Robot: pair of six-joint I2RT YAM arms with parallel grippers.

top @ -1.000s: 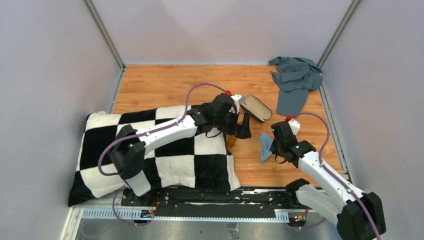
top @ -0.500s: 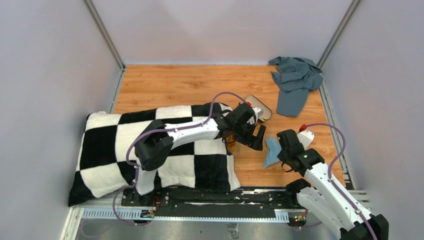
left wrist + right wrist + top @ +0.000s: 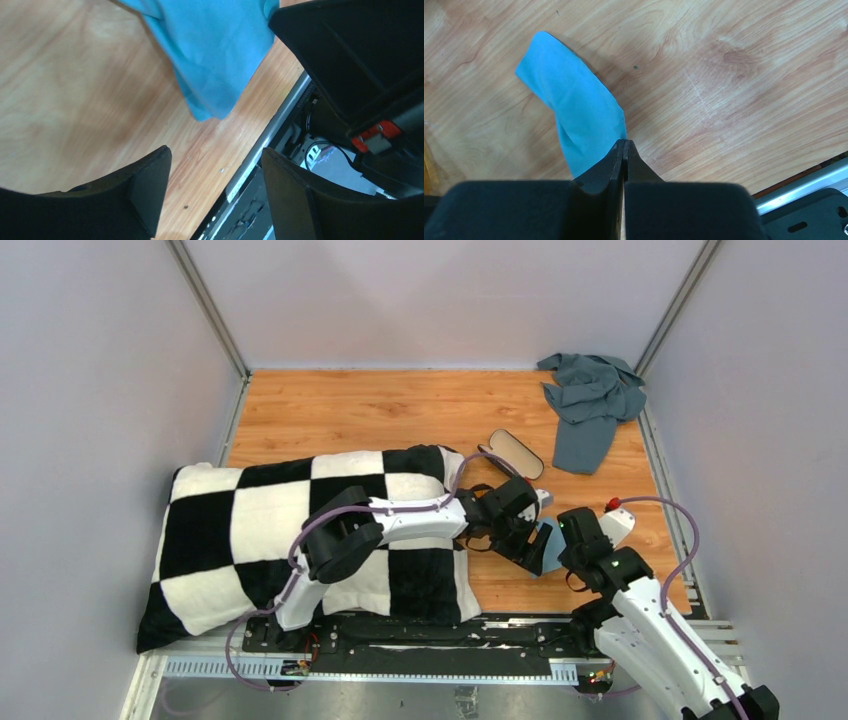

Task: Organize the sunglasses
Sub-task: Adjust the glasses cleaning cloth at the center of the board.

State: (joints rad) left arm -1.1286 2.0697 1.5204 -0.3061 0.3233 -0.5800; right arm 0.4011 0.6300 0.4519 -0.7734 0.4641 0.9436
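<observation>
Two claws sit close together at the near right of the bench (image 3: 350,410), just beyond its metal edge rail. The right claw (image 3: 624,147) has its fingers pressed together, clamped on one corner of the light-blue cloth (image 3: 574,115), which trails away across the wood. The left claw (image 3: 215,155) hovers just to the left of it with its fingers wide apart and nothing between them; the same cloth lies just past its tips. The left arm reaches rightward across the near right corner of the black-and-white checked cushion (image 3: 250,530), which covers the near left of the bench. The sunglasses cannot be made out in any view, and neither claw holds them. Farther back, to the right of centre, the black case (image 3: 515,454) lies open on the wood, beige lining up. A crumpled grey-blue garment (image 3: 590,405) lies in the far right corner.
</observation>
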